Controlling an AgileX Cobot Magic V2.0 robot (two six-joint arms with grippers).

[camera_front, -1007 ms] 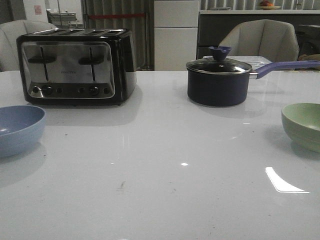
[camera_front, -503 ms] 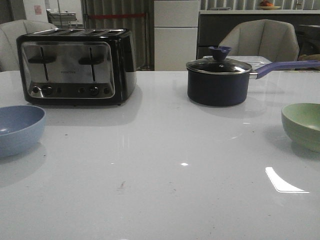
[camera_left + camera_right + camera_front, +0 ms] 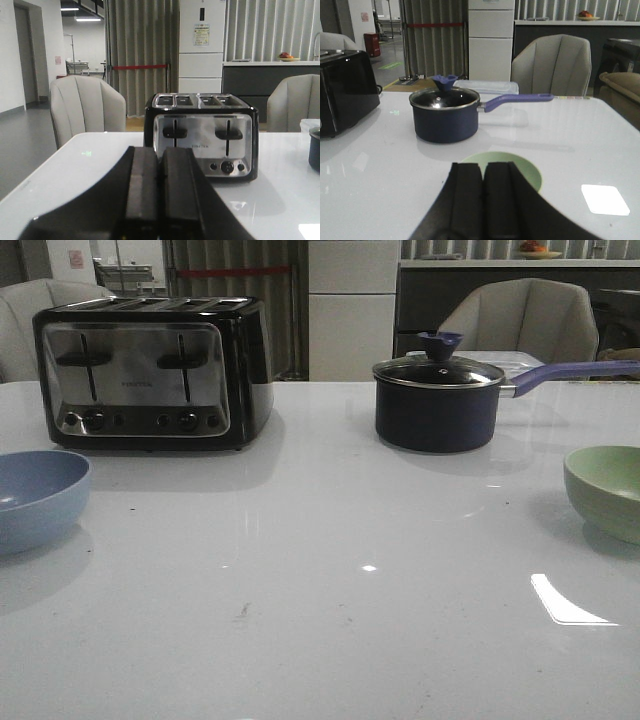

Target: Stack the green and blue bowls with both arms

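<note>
The dusty blue bowl (image 3: 35, 497) sits upright at the table's left edge in the front view. At the right edge rests the pale green bowl (image 3: 610, 489), also seen as the green bowl (image 3: 527, 169) just beyond my right gripper (image 3: 483, 167), which is shut with nothing between its fingers. In the left wrist view my left gripper (image 3: 159, 151) is shut and empty, pointing toward the toaster; the blue bowl is out of that view. Neither gripper appears in the front view.
A black and chrome toaster (image 3: 152, 372) stands at the back left. A dark saucepan (image 3: 437, 403) with a glass lid and a purple handle (image 3: 570, 372) is at the back right. Grey chairs (image 3: 525, 320) stand behind the white table (image 3: 330, 590).
</note>
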